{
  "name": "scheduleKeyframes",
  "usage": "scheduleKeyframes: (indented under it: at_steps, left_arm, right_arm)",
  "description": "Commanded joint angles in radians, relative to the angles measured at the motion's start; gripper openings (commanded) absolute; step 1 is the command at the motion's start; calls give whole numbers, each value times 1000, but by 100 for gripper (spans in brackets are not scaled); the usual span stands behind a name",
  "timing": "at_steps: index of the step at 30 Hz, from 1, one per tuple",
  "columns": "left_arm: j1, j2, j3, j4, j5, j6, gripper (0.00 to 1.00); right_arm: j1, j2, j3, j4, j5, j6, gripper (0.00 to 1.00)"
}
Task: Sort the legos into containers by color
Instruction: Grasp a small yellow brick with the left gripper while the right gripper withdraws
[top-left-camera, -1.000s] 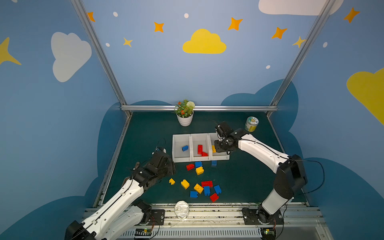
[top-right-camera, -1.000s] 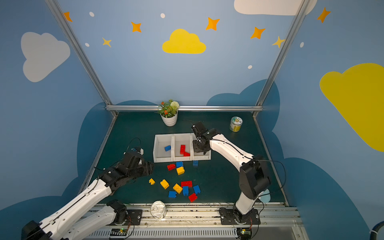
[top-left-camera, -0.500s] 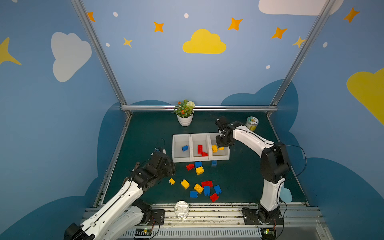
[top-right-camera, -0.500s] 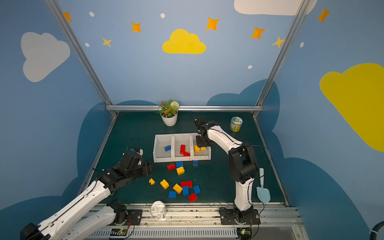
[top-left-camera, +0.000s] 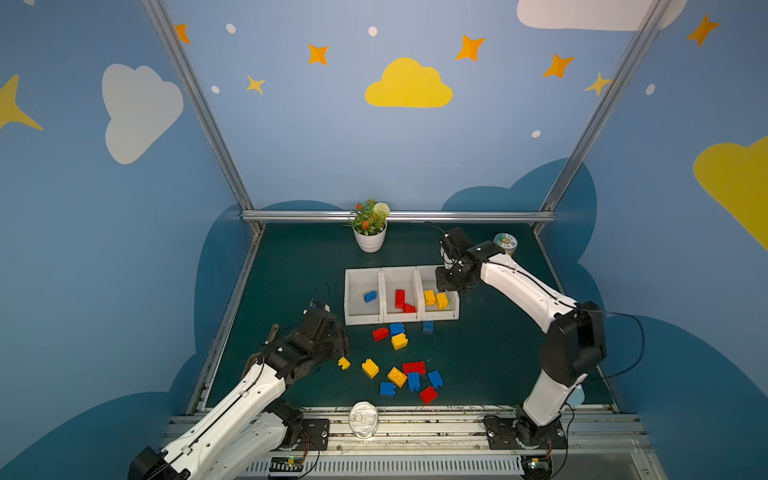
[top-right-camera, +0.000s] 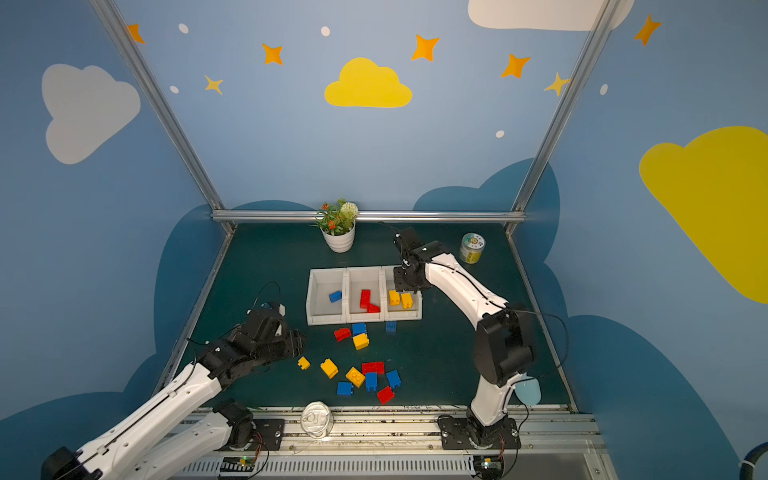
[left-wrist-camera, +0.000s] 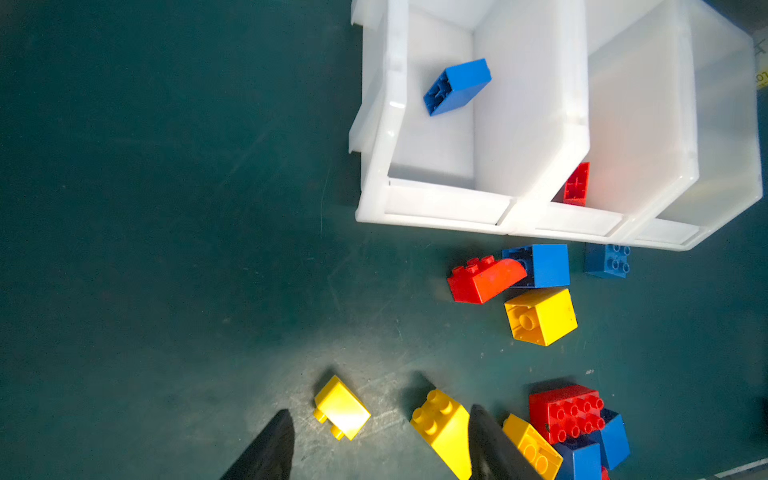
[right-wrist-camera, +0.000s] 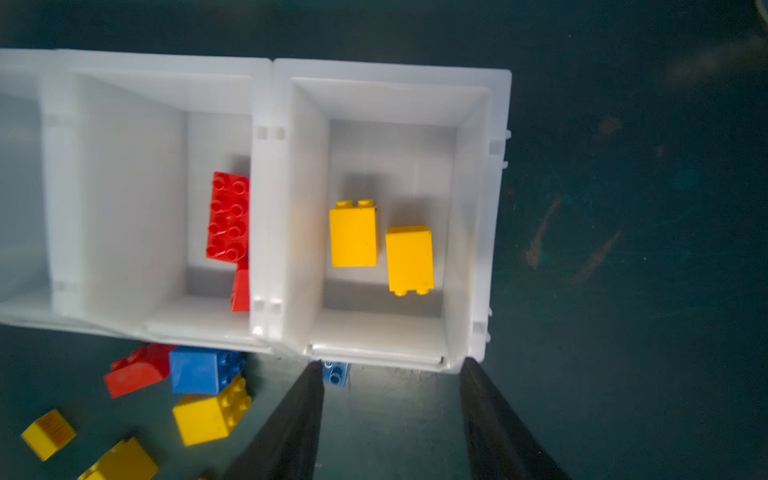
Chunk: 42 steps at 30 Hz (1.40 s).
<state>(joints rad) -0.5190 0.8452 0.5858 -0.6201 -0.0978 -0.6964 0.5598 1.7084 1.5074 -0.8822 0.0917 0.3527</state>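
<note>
Three joined white containers (top-left-camera: 361, 320) stand mid-mat. The left one holds a blue lego (top-left-camera: 370, 296), the middle one red legos (top-left-camera: 400, 298), the right one two yellow legos (right-wrist-camera: 353, 237) (right-wrist-camera: 410, 257). My right gripper (right-wrist-camera: 391, 363) hovers over the right container's near edge, open and empty, also seen in a top view (top-left-camera: 449, 284). Loose red, blue and yellow legos (top-left-camera: 411, 376) lie in front of the containers. My left gripper (left-wrist-camera: 380, 411) is open low over the mat, with a small yellow lego (left-wrist-camera: 341, 407) and a sloped yellow lego (left-wrist-camera: 442, 428) between its fingers.
A white flower pot (top-left-camera: 369, 237) stands at the back and a yellow-green can (top-left-camera: 505, 243) at the back right. A clear round lid (top-left-camera: 363, 419) sits on the front rail. A pale blue object (top-right-camera: 528, 392) lies behind the right arm's base.
My right gripper has opened and a second yellow lego now lies in the right container. The right arm swung its elbow outward again. The left arm has barely moved.
</note>
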Motion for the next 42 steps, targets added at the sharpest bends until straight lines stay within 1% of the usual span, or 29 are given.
scheduleKeyframes:
  at_steps: [1, 9, 15, 20, 24, 30, 36, 42]
  left_arm:
    - [1, 17, -36, -35, 47, -47, 67]
    - [-20, 94, -76, 11, 89, -93, 67]
    - [-33, 203, -92, 102, 126, -107, 67]
    - [-48, 291, -88, 171, 134, -109, 67]
    - [-63, 384, -52, 198, 151, -87, 66]
    - [-99, 502, 38, 142, 122, -33, 65]
    - [-130, 510, 49, 72, 60, -26, 62]
    - [-142, 495, 18, 57, 29, -27, 54]
  right_arm:
    - [28, -100, -89, 2, -36, 41, 54]
    - [37, -370, -352, 50, -112, 144, 55]
    - [38, -494, -453, 24, -91, 185, 54]
    - [36, -560, -504, 27, -83, 203, 55]
    - [35, -601, -535, 49, -75, 206, 55]
    - [35, -662, -585, 109, -67, 200, 55]
    - [35, -720, -646, 169, -62, 194, 54]
    - [35, -739, -659, 174, -59, 203, 53]
